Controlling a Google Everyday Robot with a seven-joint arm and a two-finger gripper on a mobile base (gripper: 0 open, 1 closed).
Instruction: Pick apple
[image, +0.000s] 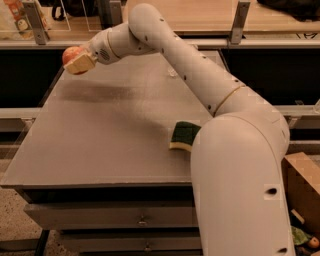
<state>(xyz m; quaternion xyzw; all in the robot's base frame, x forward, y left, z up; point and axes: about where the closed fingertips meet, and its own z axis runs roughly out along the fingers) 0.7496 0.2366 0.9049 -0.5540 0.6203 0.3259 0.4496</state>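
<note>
Apple (70, 52) clamped in gripper (75, 58) fingers (80, 64), aloft near table (100, 140) far-left corner.

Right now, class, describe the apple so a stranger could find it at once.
Start at the grey table; follow the white arm to the far left corner. There the gripper grips the apple: round and red-pink, unlike the green sponge.

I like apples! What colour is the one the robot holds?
Reddish-pink, camera view. The apple is in the jaws of the gripper, above the table, far left.
</note>
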